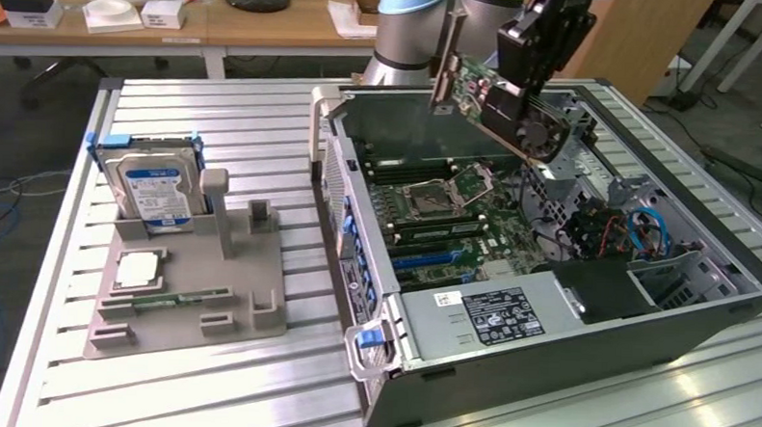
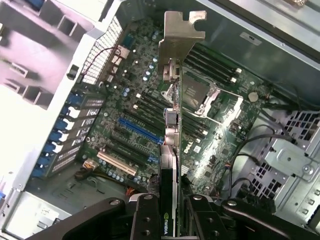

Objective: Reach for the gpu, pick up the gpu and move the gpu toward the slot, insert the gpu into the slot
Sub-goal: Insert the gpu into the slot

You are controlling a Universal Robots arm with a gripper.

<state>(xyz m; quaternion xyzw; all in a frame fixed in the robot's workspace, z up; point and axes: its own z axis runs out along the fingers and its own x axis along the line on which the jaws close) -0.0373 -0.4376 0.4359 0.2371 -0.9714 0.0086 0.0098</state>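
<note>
The gpu (image 1: 486,100), a dark circuit card with a metal bracket (image 2: 182,35) at one end, hangs tilted in the air over the open computer case (image 1: 632,350). My gripper (image 1: 526,77) is shut on it from above. In the wrist view the card (image 2: 172,150) stands edge-on between my black fingers (image 2: 147,220), with my gripper (image 2: 172,212) clamping its near end. The motherboard (image 2: 130,105) lies below, apart from the card. Its blue slot (image 2: 140,131) lies well below the card. In the exterior view the blue slot (image 1: 424,261) sits near the case's left end.
A grey fixture (image 1: 191,292) at the exterior view's left holds a blue-labelled hard drive (image 1: 157,189), a processor chip (image 1: 138,270) and a memory stick (image 1: 172,301). The case walls, the power supply (image 1: 492,315) and cables (image 1: 644,235) surround the board.
</note>
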